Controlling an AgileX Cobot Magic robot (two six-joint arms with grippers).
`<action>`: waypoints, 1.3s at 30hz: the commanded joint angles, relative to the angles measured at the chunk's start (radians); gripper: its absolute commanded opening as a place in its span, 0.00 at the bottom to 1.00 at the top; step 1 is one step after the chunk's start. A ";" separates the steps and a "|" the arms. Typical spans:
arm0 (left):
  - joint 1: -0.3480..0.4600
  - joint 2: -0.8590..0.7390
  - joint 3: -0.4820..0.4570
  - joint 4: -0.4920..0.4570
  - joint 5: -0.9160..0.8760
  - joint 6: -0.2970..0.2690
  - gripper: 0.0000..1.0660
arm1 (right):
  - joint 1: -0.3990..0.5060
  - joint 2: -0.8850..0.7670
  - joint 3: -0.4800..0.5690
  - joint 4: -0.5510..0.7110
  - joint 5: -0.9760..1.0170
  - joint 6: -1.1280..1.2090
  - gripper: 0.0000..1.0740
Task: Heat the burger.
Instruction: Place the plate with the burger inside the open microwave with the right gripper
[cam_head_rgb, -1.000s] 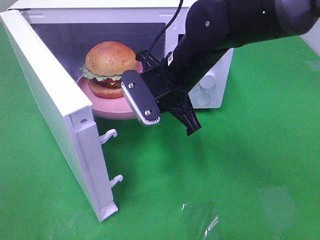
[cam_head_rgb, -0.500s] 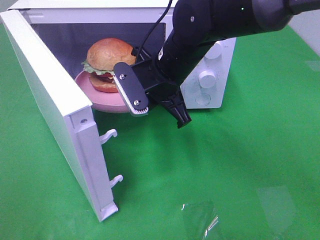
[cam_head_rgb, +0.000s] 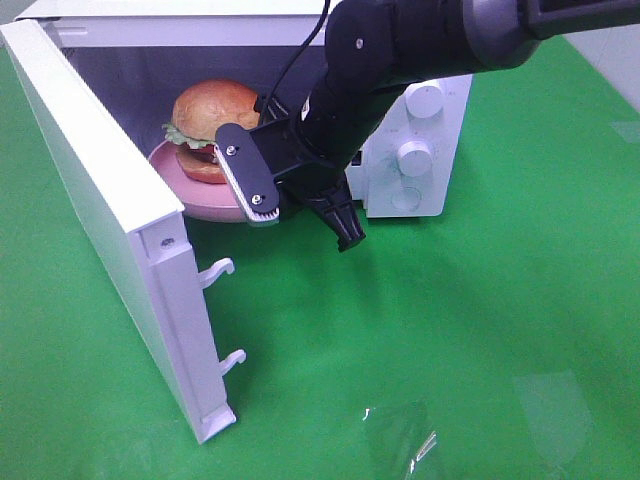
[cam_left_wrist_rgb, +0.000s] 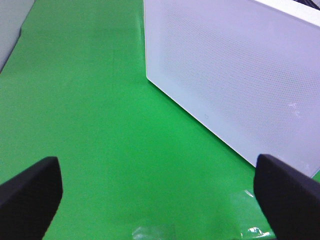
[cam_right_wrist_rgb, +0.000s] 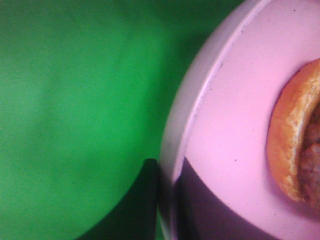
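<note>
I've slid plate (cam_head_rgb: 200, 203) and burger (cam_head_rgb: 215, 112) deeper into the microwave (cam_head_rgb: 420, 110): right gripper (cam_right_wrist_rgb: 167, 182) jaws clamp the plate's outer rim, burger to their left and a little beyond them, just inside the microwave; left gripper (cam_left_wrist_rgb: 160, 197) jaws open, empty

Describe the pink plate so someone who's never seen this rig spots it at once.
Find the white microwave on the green surface, its door swung open. The pink plate is at the cavity mouth, its rim pinched by the fingers of the right gripper. It is the only pink, round thing there, and carries the burger.
</note>
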 joint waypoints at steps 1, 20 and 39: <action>-0.006 -0.016 -0.001 -0.001 0.000 0.000 0.90 | -0.001 0.007 -0.049 -0.003 -0.050 0.028 0.00; -0.006 -0.016 -0.001 -0.001 0.000 0.000 0.90 | -0.002 0.071 -0.152 -0.049 -0.056 0.112 0.00; -0.006 -0.016 -0.001 -0.001 0.000 0.000 0.90 | -0.002 0.131 -0.254 -0.075 -0.037 0.156 0.00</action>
